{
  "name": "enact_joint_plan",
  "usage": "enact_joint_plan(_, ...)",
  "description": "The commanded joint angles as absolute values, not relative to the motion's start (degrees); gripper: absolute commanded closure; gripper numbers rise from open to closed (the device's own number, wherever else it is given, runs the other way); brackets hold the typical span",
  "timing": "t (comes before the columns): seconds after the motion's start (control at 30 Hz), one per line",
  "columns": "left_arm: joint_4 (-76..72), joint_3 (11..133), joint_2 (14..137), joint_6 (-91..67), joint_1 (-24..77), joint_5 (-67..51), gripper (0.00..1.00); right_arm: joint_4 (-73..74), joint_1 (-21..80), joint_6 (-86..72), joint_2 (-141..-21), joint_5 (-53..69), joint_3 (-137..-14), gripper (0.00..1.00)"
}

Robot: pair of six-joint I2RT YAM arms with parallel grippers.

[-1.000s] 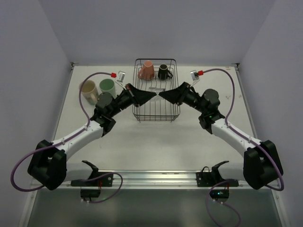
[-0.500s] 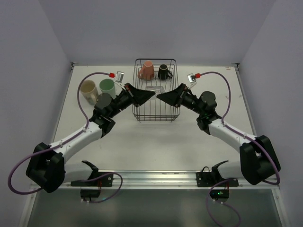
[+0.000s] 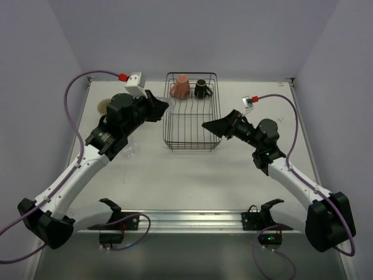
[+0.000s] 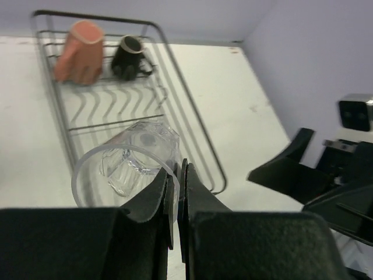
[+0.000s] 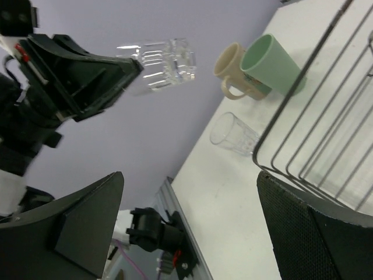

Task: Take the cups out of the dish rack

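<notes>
Left hand [image 4: 178, 175] pinches a clear, ribbed glass [image 4: 137, 154].

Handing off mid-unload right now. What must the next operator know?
Left claw: shut on the rim of a clear glass, in the air near the rack.
Right claw: open, empty, right of the rack.
Done: cream mug, mint-green tumbler, second clear glass stand on the table.
Left: set down the held glass, then unload the pink mug and black mug from the rack's far end.

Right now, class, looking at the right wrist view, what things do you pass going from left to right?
lifted glass → cream cup → green cup → rack
</notes>
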State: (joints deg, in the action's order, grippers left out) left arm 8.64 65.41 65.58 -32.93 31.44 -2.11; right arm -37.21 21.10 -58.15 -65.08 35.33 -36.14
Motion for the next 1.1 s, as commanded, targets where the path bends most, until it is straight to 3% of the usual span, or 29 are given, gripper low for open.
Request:
enact_joint_plan(0.0, 35.44, 70.48, 63.9, -23.91, 30.5, 11.32, 1.0, -26.91, 20.92, -50.12, -60.84, 31.74, -36.21, 0.01)
enact_joint_plan(0.13, 42.53, 68.12, 62.58, -23.56, 28.31, 17.75, 1.0, -22.94, 20.92, -46.85, -58.28, 29.19, -36.56, 0.01)
enact_joint_plan(0.37, 42.98, 62.23, 64.51, -20.57, 18.11, 15.37, 1.0, -20.13, 21.01, -45.0, -56.95, 28.39, -35.6, 0.01)
enact_joint_plan(1.07, 39.99, 60.03, 76.55, -17.4, 14.41, 16.08, 1.0, -19.16, 21.01, -44.03, -56.87, 28.92, -35.59, 0.01)
